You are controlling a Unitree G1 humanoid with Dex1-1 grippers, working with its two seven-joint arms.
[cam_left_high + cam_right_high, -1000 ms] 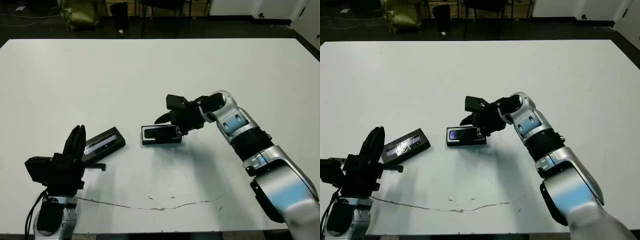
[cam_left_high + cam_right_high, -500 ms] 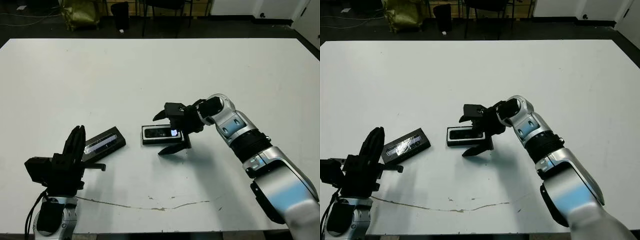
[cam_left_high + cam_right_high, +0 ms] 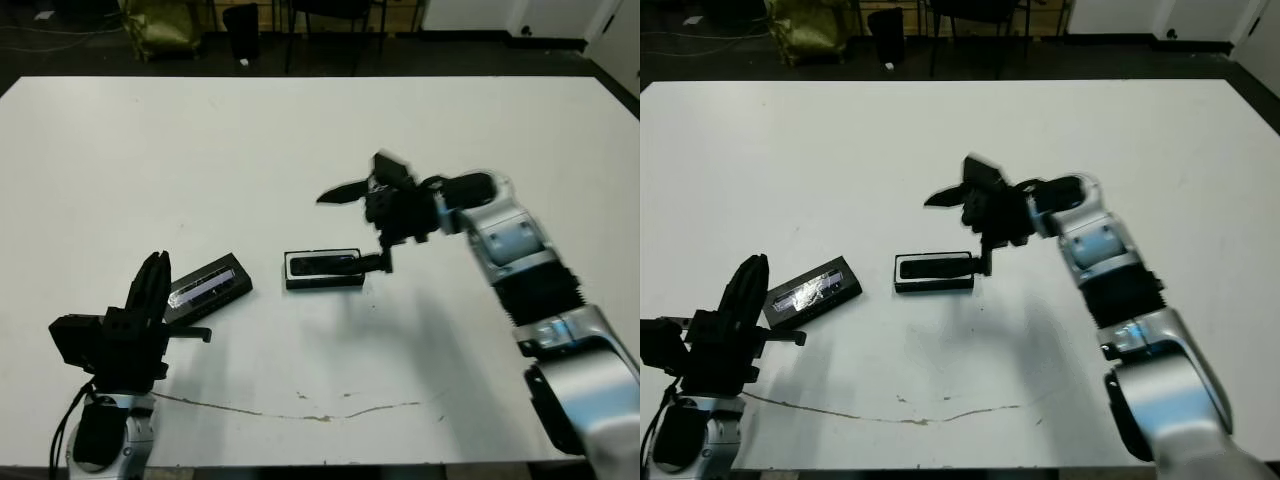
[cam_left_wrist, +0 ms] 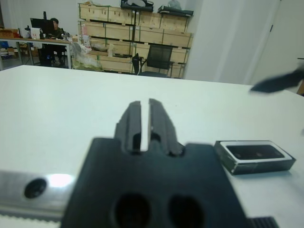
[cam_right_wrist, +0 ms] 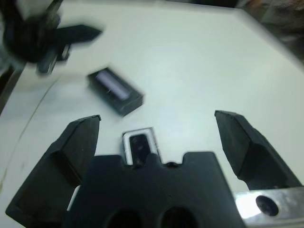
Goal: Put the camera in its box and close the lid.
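white table (image 3: 300, 130), one box (image 3: 323, 270), one lid (image 3: 208, 287)

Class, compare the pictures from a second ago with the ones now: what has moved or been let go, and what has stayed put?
The right hand has let go of the camera, which now lies in the box, and has risen away, fingers spread wide. The box, the lid and the shut left hand have not moved; the lid is not yet on.

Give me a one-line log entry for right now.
camera: in box | lid: off, on table left of box | right gripper: open, empty, above box | left gripper: shut, idle
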